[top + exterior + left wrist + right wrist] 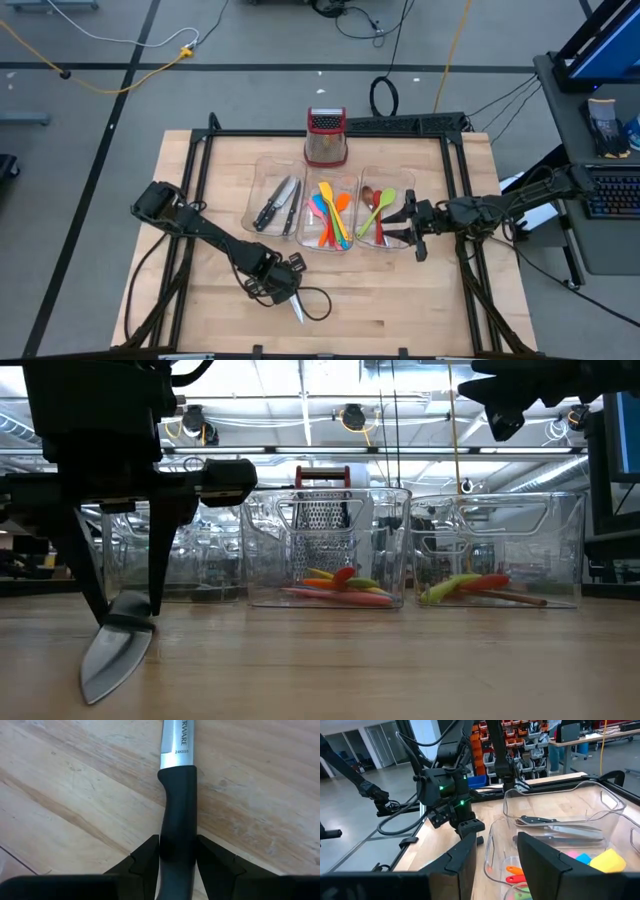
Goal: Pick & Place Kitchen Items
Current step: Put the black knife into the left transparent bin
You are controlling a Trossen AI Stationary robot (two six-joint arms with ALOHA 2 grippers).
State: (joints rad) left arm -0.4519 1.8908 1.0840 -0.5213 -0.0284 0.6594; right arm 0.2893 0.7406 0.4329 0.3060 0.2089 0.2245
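My left gripper (pixel 283 288) is near the table's front, shut on a black-handled knife with a steel blade (pixel 297 310). The knife also shows in the low view (pixel 112 660). My right gripper (pixel 412 228) is open and empty, above the near right part of the right bin (pixel 382 245). Three clear bins stand side by side at mid-table. The left one holds black-handled knives (pixel 278 205). The middle one holds orange, blue, yellow and pink utensils (pixel 331 215). The right one holds a brown spoon, a green one and a red one (pixel 378 208). My left gripper pinches the knife's black handle (pixel 177 837) between its two fingers (pixel 145 860), one on each side. The fingers point nearly straight down and lie across the knife. The blade (pixel 177 742) sticks out past the fingertips, tilted down. Whether its tip (pixel 90 695) touches the wood cannot be told.
A steel box grater with a red top (pixel 326 137) stands behind the middle bin at the table's far edge. A black frame (pixel 200 170) runs along the table's sides. Bare wood (pixel 400 300) lies between the bins and the near edge.
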